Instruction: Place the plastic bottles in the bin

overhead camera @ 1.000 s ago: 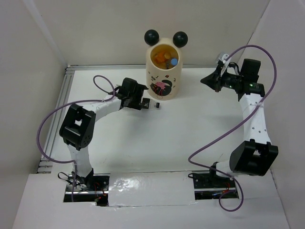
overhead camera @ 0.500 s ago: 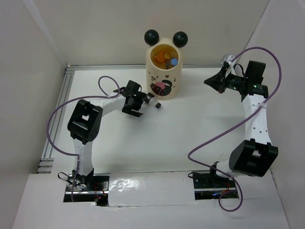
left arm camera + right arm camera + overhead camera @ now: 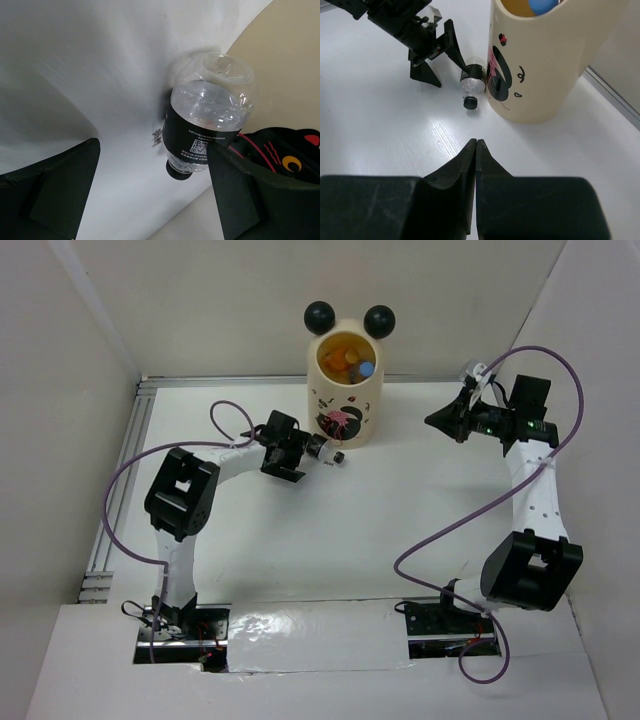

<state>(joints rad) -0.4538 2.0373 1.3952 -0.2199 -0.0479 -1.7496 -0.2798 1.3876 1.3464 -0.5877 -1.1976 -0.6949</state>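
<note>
We see one black-labelled bottle [image 3: 207,125] lying on its side on the table [image 3: 400,510], its cap pointing away from the bin [image 3: 360,405] and its body just beside the bin's base, by the cartoon print. Inside the bin we make out several bottles [image 3: 350,358], among them an orange one and a blue cap, though we cannot count them. We judge the task nearly done, with this one bottle to pick up and drop in.

The left end effector [image 3: 155,150] is low over the table, fingers spread wide, with the bottle off to one side. One finger sits close against the label, but nothing is clamped. The right end effector [image 3: 476,142] is raised well off to the bin's other side, fingers pressed together and empty, facing the bin.
</note>
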